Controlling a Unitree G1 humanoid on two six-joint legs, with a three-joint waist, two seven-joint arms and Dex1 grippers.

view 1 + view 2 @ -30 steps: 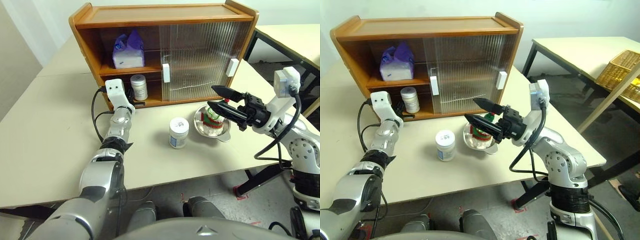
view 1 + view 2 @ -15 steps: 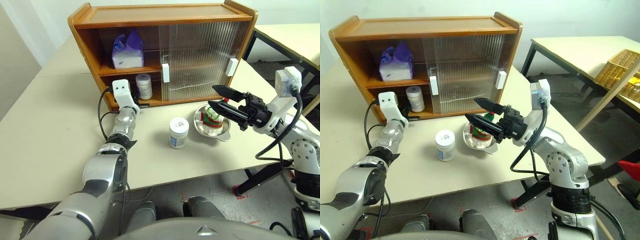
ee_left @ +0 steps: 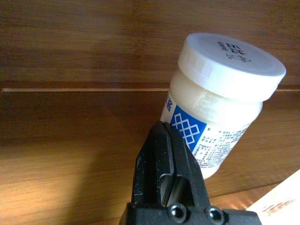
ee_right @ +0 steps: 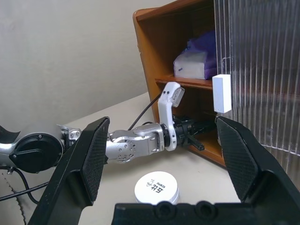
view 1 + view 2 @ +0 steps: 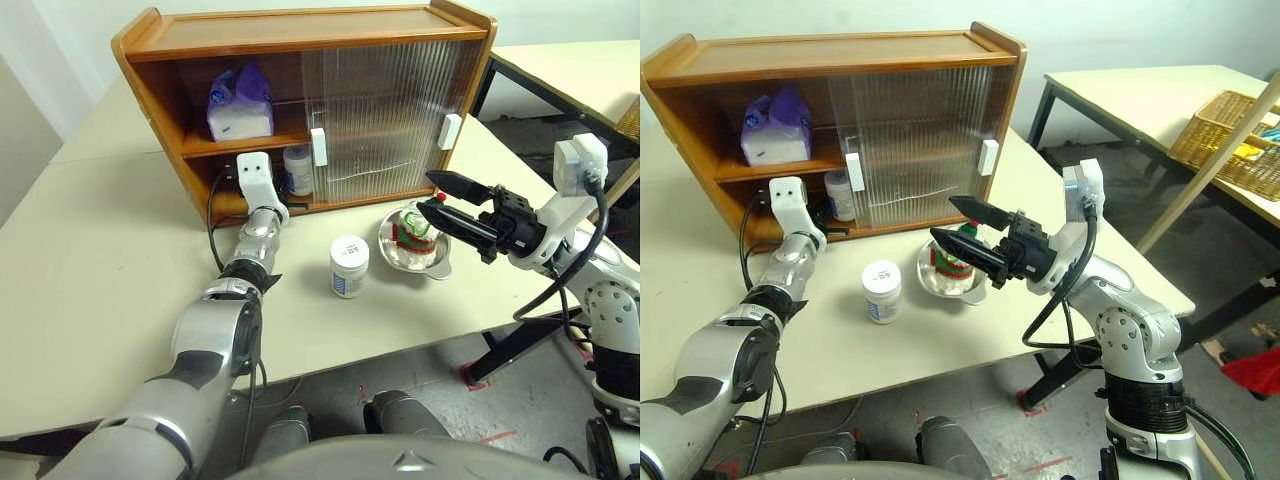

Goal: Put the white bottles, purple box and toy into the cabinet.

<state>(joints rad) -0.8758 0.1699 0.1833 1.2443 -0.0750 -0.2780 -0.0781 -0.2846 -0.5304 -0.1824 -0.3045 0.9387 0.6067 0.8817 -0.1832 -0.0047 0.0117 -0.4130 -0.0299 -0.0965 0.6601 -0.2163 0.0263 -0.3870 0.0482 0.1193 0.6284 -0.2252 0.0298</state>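
Observation:
The cabinet stands at the back of the table, left half open. The purple box sits on its upper shelf. My left gripper reaches into the lower shelf, shut on nothing, its tips pressed against the label of a white bottle that leans away from them. This bottle stands close to the door's white handle. A second white bottle stands on the table. The toy lies in a steel bowl. My right gripper hovers open just above the toy.
Ribbed sliding doors cover the cabinet's right part. The left arm's black cable loops over the table by the shelf. To the right stands another table with a wicker basket.
My left gripper has slid right along the lower shelf, pushing the white bottle closer to the door handle. The head view has shifted. The right gripper has kept still.

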